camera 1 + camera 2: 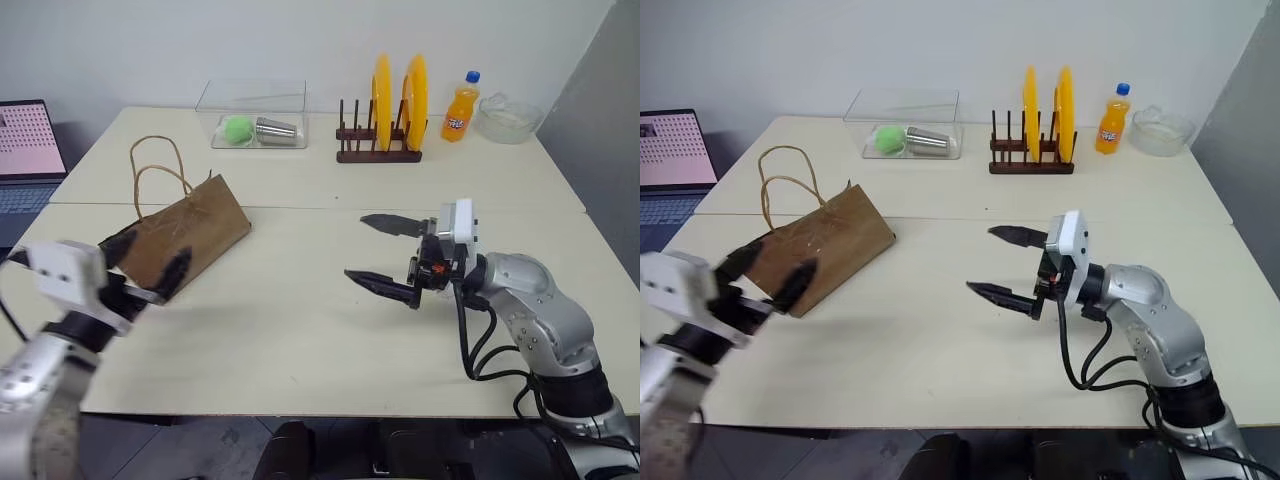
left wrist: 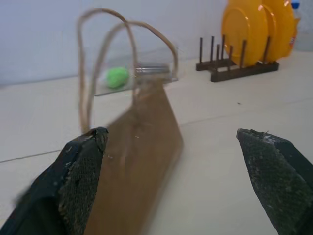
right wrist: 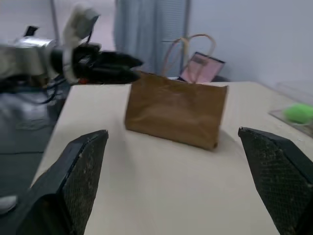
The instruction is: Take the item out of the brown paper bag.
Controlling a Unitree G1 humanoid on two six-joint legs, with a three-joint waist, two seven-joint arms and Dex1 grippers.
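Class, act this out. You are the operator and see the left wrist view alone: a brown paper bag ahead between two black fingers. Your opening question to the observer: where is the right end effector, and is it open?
Observer: The right end effector is open above the middle of the table. It points toward the brown paper bag and is well apart from it.
Operator: Is my left end effector on the bag?
Observer: From the head, the left end effector is open at the bag's near end. I cannot tell whether it touches.
Operator: Anything off to that side?
Observer: An open laptop stands beyond the bag, at the robot's far left.
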